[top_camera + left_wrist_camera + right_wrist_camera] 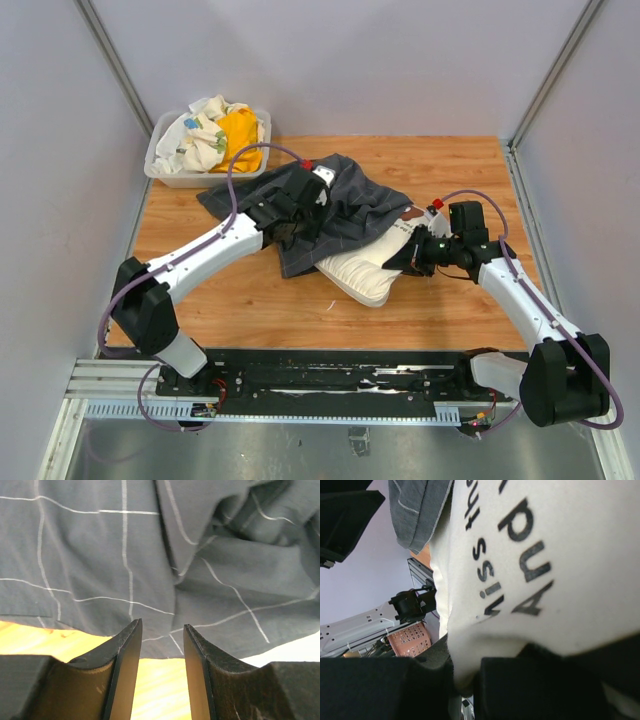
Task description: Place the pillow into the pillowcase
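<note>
The cream-white pillow (367, 268) lies mid-table, its far part under the dark charcoal grid-lined pillowcase (345, 205). My right gripper (410, 258) is shut on the pillow's right edge; in the right wrist view the pillow (530, 555), printed with black letters, is pinched between the fingers (420, 690), and a pillowcase hem (415, 515) hangs above. My left gripper (290, 222) is over the pillowcase's left part. In the left wrist view its fingers (127, 655) stand apart and empty with their tips over the pillowcase's edge (150, 580), with bare wood between them.
A white bin (160, 165) at the back left holds a white patterned cloth (200, 135) and a yellow cloth (240, 135). Grey walls stand on three sides. The arms' base rail (330, 380) runs along the near edge.
</note>
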### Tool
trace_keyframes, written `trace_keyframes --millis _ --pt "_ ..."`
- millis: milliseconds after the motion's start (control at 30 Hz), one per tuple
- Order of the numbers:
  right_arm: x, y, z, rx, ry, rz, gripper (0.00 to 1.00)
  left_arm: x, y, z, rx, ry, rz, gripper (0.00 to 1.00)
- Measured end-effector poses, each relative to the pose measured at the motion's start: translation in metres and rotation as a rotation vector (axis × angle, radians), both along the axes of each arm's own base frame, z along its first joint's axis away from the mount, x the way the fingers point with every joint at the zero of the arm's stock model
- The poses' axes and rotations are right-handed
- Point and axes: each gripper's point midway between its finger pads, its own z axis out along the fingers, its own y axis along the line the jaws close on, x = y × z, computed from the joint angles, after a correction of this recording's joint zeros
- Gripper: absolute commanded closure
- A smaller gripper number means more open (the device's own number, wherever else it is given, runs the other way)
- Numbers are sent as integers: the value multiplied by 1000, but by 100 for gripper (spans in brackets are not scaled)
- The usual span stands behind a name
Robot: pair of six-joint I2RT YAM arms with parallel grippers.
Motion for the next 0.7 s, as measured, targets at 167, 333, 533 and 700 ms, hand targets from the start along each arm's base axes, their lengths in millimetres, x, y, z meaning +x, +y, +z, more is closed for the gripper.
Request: trace_keyframes --millis 167,333,533,700 --pt "0 0 0 0 0 0 94 -14 -19 -4 -10 17 -65 56" --pt "0 0 0 0 0 0 94 -17 -19 -24 31 51 -70 55" --pt "0 0 0 0 1 0 94 -9 -7 -52 130 71 -19 55" --pt "0 0 0 0 1 0 94 -3 2 -61 186 56 23 65"
